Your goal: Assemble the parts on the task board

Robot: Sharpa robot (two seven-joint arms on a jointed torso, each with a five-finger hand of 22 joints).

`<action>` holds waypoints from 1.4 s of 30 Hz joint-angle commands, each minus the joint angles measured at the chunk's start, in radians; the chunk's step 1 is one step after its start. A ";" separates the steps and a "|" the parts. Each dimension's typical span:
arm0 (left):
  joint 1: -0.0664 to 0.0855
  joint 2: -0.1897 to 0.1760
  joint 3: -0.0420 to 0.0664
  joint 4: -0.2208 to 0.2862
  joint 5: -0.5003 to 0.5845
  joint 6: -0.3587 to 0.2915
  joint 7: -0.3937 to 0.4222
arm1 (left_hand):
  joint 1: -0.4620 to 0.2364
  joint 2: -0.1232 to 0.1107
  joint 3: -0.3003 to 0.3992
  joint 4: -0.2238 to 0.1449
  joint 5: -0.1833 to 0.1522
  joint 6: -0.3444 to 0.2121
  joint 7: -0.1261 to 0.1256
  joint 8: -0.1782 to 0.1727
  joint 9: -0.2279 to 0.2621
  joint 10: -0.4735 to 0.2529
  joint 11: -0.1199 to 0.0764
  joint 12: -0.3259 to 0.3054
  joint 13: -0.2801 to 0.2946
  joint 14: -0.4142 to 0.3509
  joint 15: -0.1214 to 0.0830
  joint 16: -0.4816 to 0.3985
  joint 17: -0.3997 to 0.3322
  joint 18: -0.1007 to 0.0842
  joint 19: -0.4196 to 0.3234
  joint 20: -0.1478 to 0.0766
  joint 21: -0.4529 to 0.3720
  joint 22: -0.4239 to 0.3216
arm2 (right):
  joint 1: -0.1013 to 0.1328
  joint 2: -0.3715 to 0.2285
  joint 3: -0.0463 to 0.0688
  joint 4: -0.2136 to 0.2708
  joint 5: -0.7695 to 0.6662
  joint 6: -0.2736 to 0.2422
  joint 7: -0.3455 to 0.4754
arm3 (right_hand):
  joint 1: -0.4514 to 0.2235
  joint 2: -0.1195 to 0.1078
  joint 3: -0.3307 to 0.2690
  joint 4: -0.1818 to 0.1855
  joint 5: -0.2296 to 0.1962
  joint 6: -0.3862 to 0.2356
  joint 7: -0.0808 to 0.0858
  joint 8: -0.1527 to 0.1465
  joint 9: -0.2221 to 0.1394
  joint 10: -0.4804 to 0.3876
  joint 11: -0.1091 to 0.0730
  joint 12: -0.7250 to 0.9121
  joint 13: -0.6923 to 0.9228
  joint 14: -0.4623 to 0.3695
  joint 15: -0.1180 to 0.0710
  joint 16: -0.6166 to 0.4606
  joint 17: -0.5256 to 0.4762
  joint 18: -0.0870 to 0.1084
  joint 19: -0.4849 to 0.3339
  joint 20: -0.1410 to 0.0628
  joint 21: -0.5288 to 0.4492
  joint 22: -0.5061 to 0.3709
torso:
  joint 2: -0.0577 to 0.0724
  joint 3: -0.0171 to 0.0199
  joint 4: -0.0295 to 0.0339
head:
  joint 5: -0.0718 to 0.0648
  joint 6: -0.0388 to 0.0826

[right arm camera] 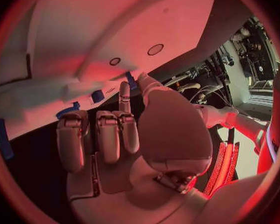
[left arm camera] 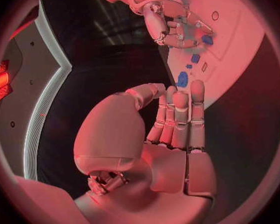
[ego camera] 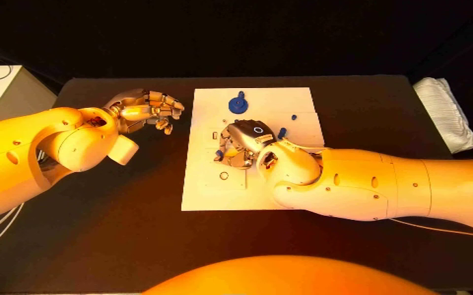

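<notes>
The right hand [ego camera: 247,141] has its fingers [right arm camera: 109,134] curled downward over the middle of the task board [ego camera: 212,196]; a small blue part shows between the thumb and index fingertips. In the left wrist view the fingertips of this hand hold this part [left arm camera: 207,39] above the board. The right arm [ego camera: 365,186] crosses the board's lower right corner.

The left hand [ego camera: 147,110] hovers over the tabletop [ego camera: 118,240] just beside the board's left edge, its fingers [left arm camera: 177,117] held together, bent loosely and empty, thumb apart from them.

The board lies flat in the middle of the black tabletop. Near its far edge sits a round blue part with a stem [ego camera: 238,103]. A small blue peg [ego camera: 292,117] stands toward the right edge, and another blue piece [ego camera: 282,132] shows just beside the right hand. Two small round holes [right arm camera: 155,49] mark the board's white surface in the right wrist view.

A folded white cloth [ego camera: 446,114] lies at the tabletop's right end, well apart from the board.
</notes>
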 commanded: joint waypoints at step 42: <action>0.000 0.000 0.001 -0.005 -0.007 0.019 -0.005 | 0.017 0.000 0.000 -0.009 0.001 -0.002 0.011 -0.005 -0.004 -0.006 0.004 0.000 -0.003 -0.010 -0.002 -0.004 -0.003 0.014 -0.004 0.003 0.001 0.003 | -0.002 -0.013 0.000 0.015 -0.016 0.029 0.009 | 0.001 0.017 -0.026 -0.003 -0.003 0.000 0.005 -0.001 -0.003 0.106 0.005 0.007 0.263 0.104 0.004 0.004 0.263 -0.014 0.105 0.000 0.005 0.263 | 0.000 0.0001 0.0004 | -0.002 -0.002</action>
